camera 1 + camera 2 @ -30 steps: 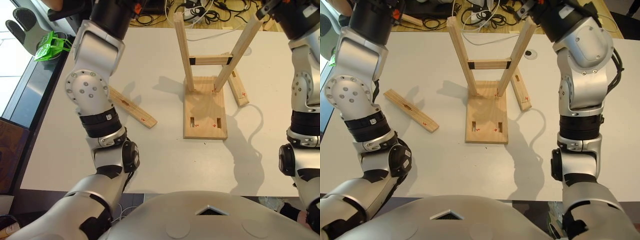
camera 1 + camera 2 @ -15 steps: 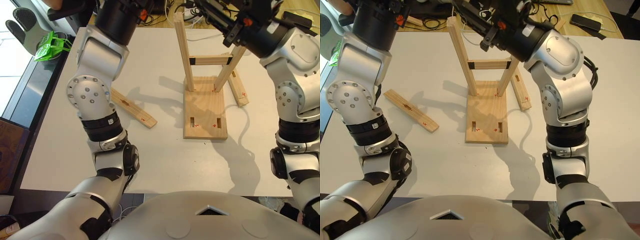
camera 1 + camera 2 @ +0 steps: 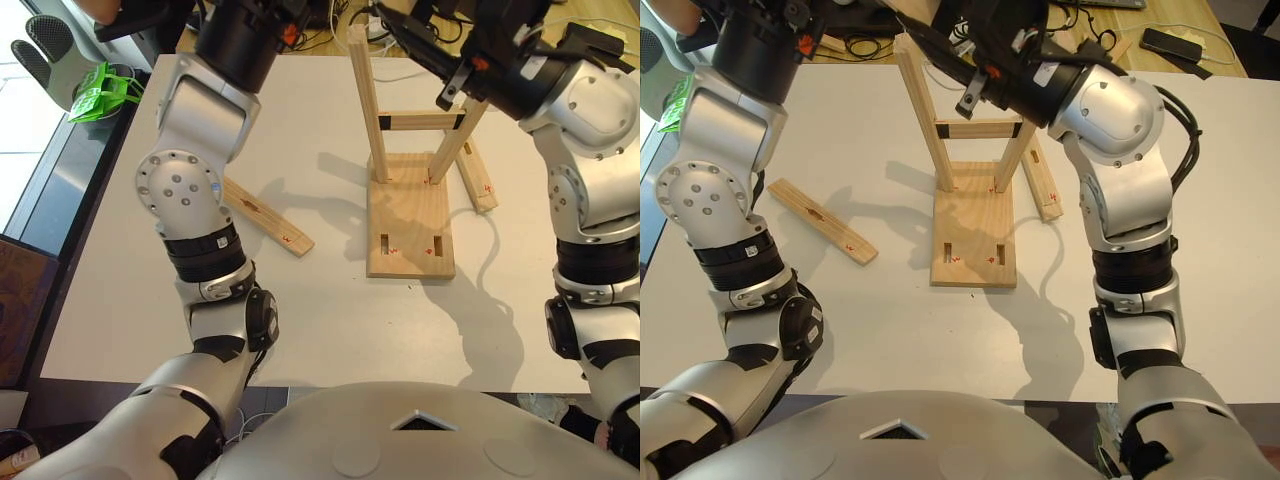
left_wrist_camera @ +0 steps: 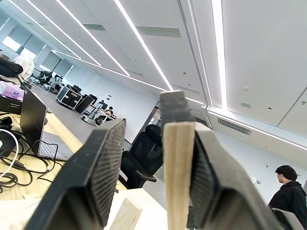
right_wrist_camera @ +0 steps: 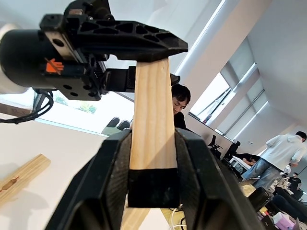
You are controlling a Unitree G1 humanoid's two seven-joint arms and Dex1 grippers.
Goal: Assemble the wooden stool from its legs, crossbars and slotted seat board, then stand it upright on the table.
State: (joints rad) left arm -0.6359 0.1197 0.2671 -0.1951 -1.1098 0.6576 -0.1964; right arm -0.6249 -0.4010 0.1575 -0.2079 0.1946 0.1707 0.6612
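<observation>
Two legs: left-hand leg (image 3: 368, 110) and right-hand leg (image 3: 452, 148), both upright at the far end of the seat board (image 3: 410, 235), feet near its two far corners.
Crossbar (image 3: 422, 121): level between the two legs, partway up, dark at both ends, touching each.
Seat board: flat on the table (image 3: 300, 330), near the middle, two open slots at its near end.
Right gripper (image 5: 153, 135): raised above the board, pointing towards the robot's left; jaws pinching a loose bar (image 5: 151, 96) from both sides, at one dark end.
Left gripper (image 4: 148, 132): high over the far side of the table; jaws spread, far end of the loose bar standing between them, flush against one finger (image 4: 206, 182), clear gap to the other; in the right wrist view, a finger of it lying across the far end of the loose bar.
Slotted bar (image 3: 265, 213): flat on the table to the robot's left of the board, well apart, slanting.
Second bar (image 3: 478, 178): flat on the table just beside the board's right edge, partly behind the right-hand leg.
Cables (image 3: 868, 45): beyond the table's far edge.
Green thing (image 3: 100, 90): off the table's far left corner.
</observation>
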